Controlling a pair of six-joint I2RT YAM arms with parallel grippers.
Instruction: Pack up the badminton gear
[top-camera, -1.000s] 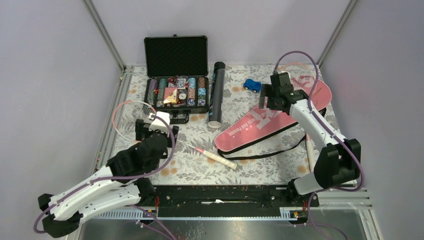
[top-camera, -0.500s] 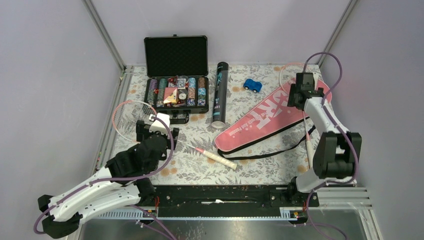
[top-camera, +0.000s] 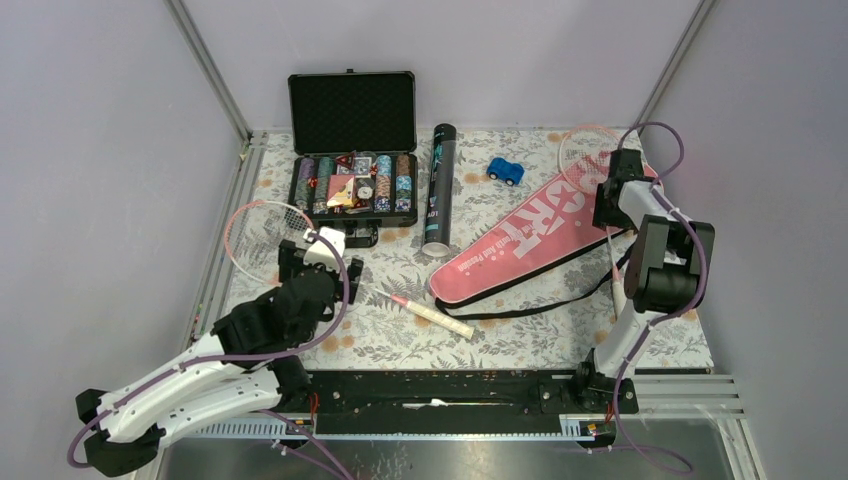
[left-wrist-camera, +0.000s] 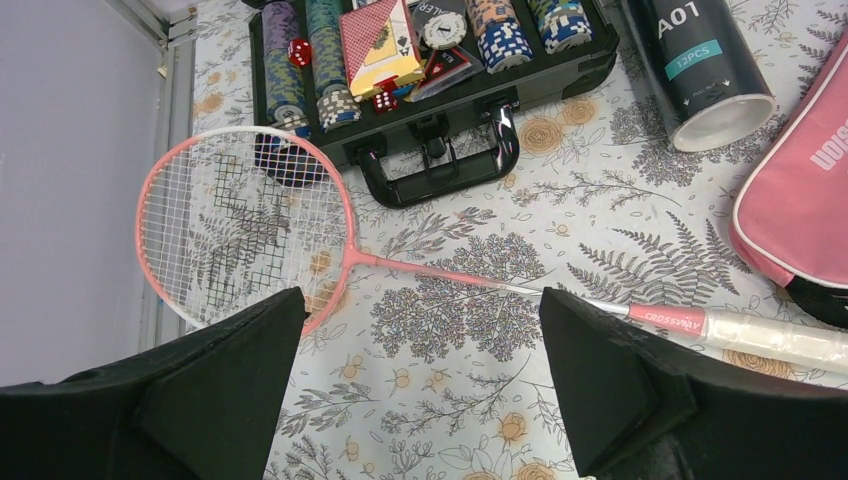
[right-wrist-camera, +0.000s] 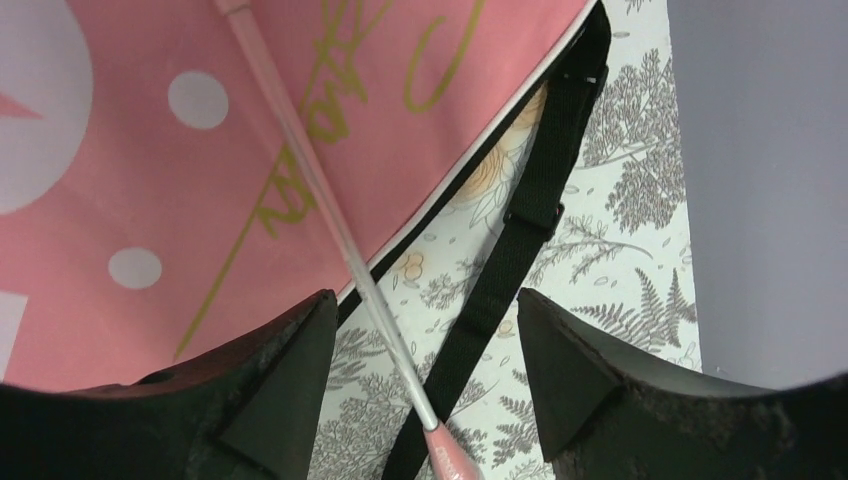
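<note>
Since a second ago the right arm has swung from mid-cover out to 2 o'clock. The right gripper (right-wrist-camera: 420, 375) now straddles the right racket (right-wrist-camera: 330, 215) at its shaft, jaws apart, nothing clamped. That racket lies across the cover (top-camera: 530, 225), head at 1 o'clock, handle toward 4. The left gripper (left-wrist-camera: 420, 380) hangs wide open over the left racket (left-wrist-camera: 245, 225) at 9 o'clock. The tube (top-camera: 438, 190) lies at 12. The thin shaft rests flat on soft fabric, nearer one finger. Closing could pinch the cover or the strap (right-wrist-camera: 510, 265) with it, or the racket could twist and slip when lifted.
</note>
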